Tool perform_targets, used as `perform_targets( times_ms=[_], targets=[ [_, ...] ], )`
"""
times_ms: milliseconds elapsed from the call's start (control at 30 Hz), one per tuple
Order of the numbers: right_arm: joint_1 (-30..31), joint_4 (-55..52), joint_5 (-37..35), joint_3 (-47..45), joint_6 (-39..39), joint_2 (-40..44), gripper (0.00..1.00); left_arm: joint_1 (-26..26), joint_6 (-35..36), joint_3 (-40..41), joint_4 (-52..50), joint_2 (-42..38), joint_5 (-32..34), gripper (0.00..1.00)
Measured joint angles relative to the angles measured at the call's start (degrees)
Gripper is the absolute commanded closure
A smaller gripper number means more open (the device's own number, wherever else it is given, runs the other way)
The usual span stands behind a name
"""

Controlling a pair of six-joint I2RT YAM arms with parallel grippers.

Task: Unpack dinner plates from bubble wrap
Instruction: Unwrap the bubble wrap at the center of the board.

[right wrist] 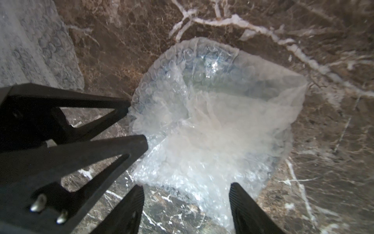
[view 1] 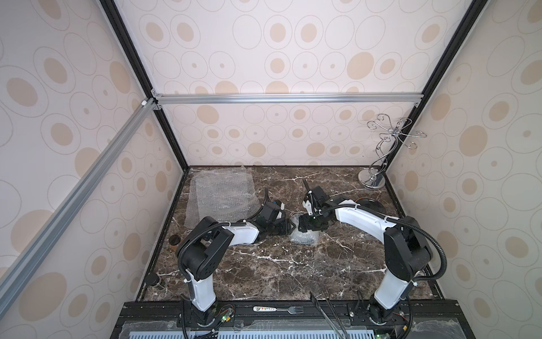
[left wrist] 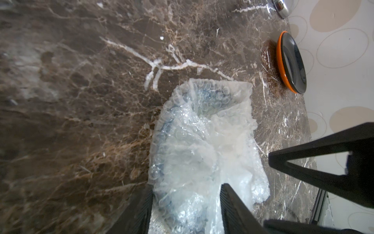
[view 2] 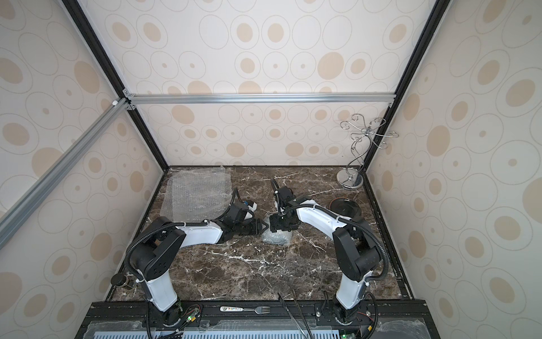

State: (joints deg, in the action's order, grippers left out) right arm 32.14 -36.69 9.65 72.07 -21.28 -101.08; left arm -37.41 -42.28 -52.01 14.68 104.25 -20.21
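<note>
Marble table: wrapped bundle at centre, left claw half-open astride it, grip unclear; right claw spread wide over it. Stacked plates at 2 o'clock, flat sheet at 10.

My cell's walls are cream wallpaper with beige ovals, boxing in the chrome wire stand. The stand sits on a brown, white-veined marble tabletop, and a silver rail crosses the wall behind it. Light's soft and even.
</note>
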Motion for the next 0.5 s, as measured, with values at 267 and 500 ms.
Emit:
perform_targets(
  times_ms=[267,500],
  targets=[
    [0.00,0.20,1.03,0.63,0.15,-2.89,0.36,0.00,0.17,-0.02,-0.02,1.64,0.00,0.50],
    [0.00,0.55,1.14,1.11,0.37,-4.33,0.41,0.00,0.28,-0.02,0.00,1.90,0.20,0.50]
  ],
)
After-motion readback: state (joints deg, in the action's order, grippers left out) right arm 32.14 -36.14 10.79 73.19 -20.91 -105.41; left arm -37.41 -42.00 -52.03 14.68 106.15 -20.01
